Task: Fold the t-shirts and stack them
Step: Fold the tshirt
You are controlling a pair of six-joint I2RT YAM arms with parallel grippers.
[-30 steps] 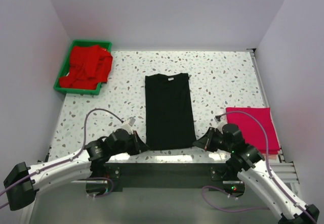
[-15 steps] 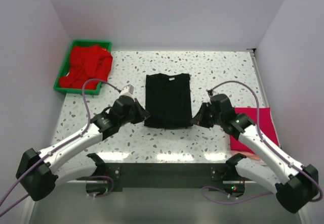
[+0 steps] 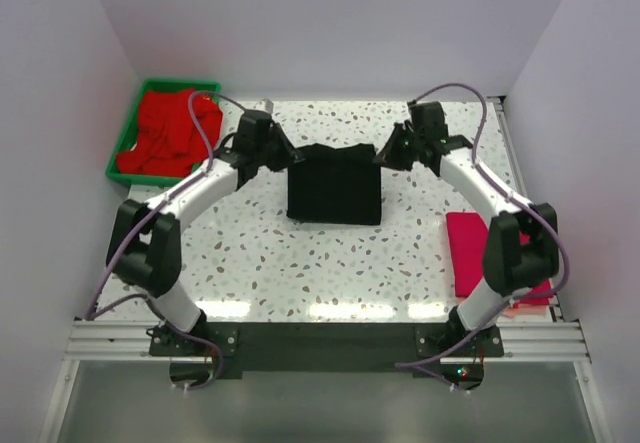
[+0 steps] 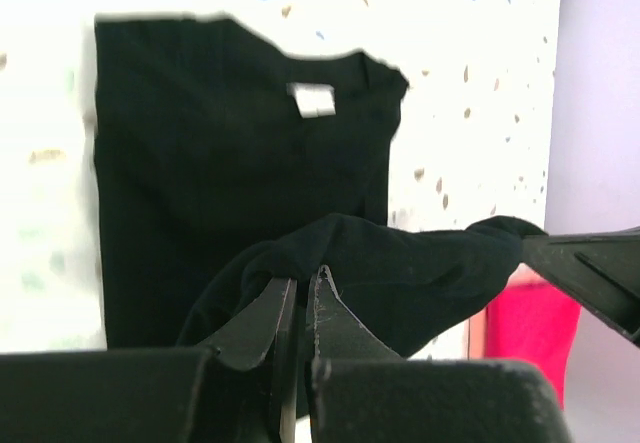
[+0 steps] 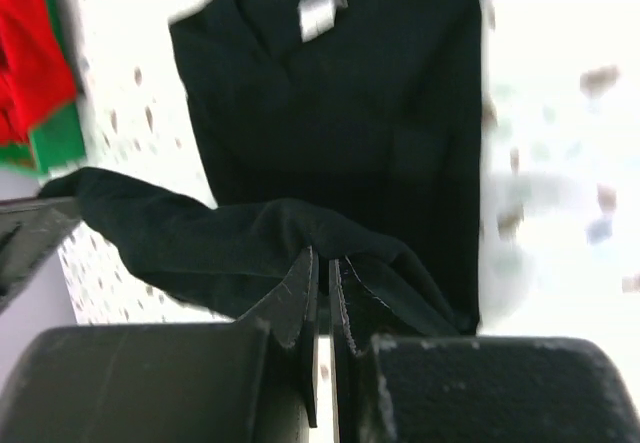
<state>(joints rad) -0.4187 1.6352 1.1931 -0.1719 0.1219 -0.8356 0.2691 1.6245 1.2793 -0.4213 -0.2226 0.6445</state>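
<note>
While left claw [image 3: 288, 154] and right claw [image 3: 381, 156] clamp its raised hem, black t-shirt [image 3: 335, 191] lies half-folded.
Collar points toward the far edge of the desk [image 3: 330, 263].

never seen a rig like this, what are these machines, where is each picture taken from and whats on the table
Two robot arms are bolted at the near edge of a speckled table, each ending in a two-finger gripper. The wide picture looks down from above and behind them; the other two come from cameras on the wrists, showing their own fingers. The left gripper and right gripper are each shut on an edge of the black t-shirt mid-table, holding it doubled over itself. Red t-shirts sit in a green tray at far left; a folded pink t-shirt lies at right.
</note>
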